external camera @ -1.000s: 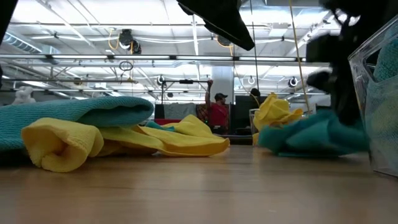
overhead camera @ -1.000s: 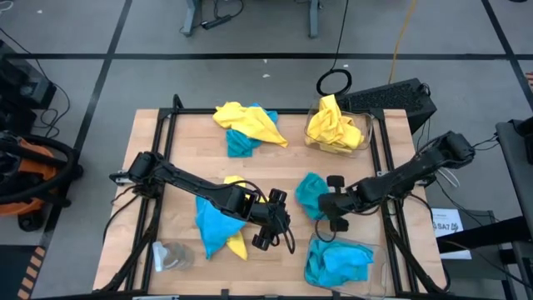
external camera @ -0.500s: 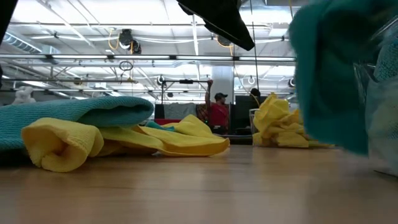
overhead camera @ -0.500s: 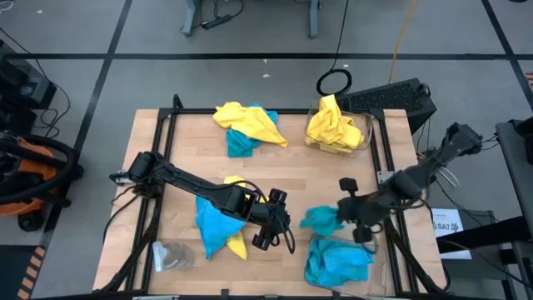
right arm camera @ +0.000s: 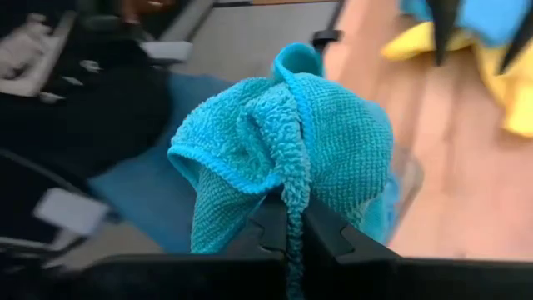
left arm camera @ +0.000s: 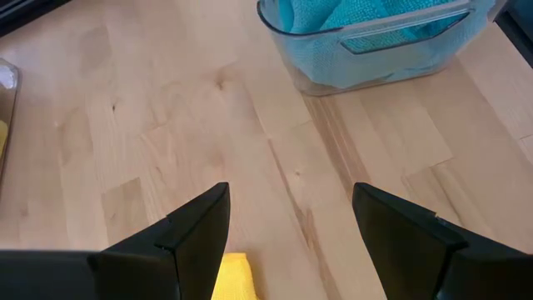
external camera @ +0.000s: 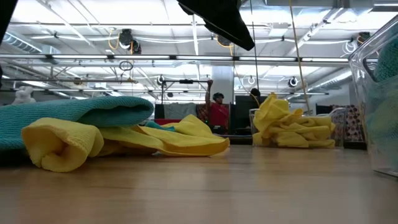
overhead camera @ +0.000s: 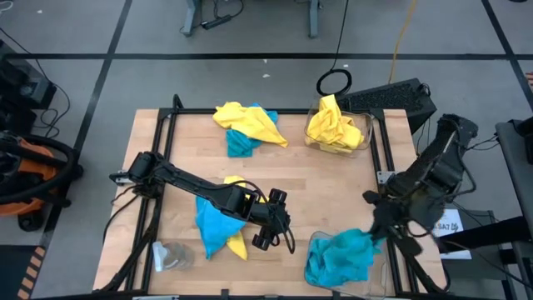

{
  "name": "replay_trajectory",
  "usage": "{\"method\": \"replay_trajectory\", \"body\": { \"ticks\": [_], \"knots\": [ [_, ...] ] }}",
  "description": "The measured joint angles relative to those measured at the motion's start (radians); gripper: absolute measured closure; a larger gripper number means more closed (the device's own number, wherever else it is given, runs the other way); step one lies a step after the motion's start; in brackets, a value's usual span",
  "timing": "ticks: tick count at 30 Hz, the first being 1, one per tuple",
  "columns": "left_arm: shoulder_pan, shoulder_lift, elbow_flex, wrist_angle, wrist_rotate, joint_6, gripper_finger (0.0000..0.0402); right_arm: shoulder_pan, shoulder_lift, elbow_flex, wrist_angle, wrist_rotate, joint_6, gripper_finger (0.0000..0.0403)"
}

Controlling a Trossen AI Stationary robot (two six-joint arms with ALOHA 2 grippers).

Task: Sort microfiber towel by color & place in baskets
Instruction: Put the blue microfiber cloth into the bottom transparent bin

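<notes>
R gripper (right arm camera: 287, 237) pinches a blue towel (right arm camera: 291, 142), apparently over blue-filled basket (overhead camera: 379, 271); L gripper (left arm camera: 287, 221) spread, empty.

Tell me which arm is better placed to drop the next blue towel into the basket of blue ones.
The right. Its hand is shut on a turquoise towel above the basket of blue towels. The left hand hangs open and empty over the table's middle beside the mixed pile.

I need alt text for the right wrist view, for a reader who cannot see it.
The right gripper, shut, pinches a turquoise towel that bunches above its dark fingers. Beyond it lie the wooden table and yellow towels.
</notes>
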Motion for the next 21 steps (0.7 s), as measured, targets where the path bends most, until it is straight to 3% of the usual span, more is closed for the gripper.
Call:
{"method": "replay_trajectory", "body": {
  "ticks": [9,21],
  "knots": [
    [0.005,0.000,0.000,0.001,-0.025,-0.020,0.0141,0.122,-0.021,0.001,0.011,-0.027,0.126,0.0403],
    [0.009,0.000,0.000,0.028,-0.026,-0.053,0.0141,0.226,0.113,0.001,-0.132,-0.023,0.008,0.0402]
  ]
}}
